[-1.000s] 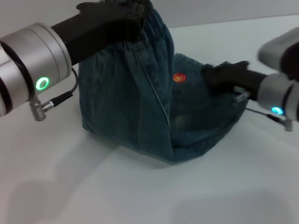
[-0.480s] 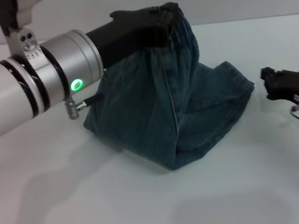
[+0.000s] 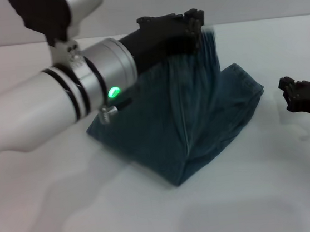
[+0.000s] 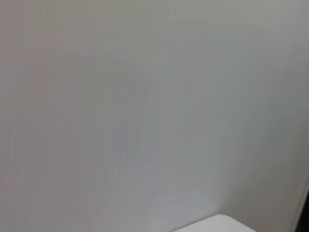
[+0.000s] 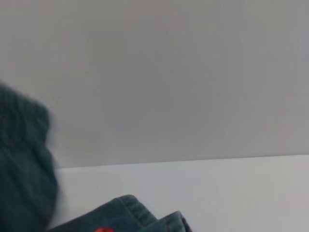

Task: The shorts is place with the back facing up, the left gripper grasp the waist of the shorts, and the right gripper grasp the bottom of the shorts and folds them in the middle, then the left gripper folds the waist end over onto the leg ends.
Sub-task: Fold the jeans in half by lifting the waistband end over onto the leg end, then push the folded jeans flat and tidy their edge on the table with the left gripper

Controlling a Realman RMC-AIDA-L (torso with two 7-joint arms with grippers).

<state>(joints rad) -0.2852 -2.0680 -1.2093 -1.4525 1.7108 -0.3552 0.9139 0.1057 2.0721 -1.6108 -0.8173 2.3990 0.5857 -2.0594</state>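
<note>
The blue denim shorts (image 3: 200, 116) rest on the white table, folded lengthwise, with the waist end raised into a tent. My left gripper (image 3: 192, 27) is shut on the waist of the shorts (image 3: 206, 38) and holds it high above the cloth. The bottom of the shorts (image 3: 246, 83) lies flat on the table at the right. The right wrist view shows the same leg hems (image 5: 130, 212), a bit of orange print (image 5: 102, 230) and the raised denim (image 5: 21, 169). My right gripper (image 3: 285, 92) is nearly shut to the right of the hems, apart from the cloth.
The white table (image 3: 155, 217) stretches in front of the shorts and to both sides. A grey wall stands behind it. The left wrist view shows only that wall and a corner of the table (image 4: 217, 224).
My left gripper has carried the waist to the right, toward the leg hems. The right gripper drew back from the hems to the right.
</note>
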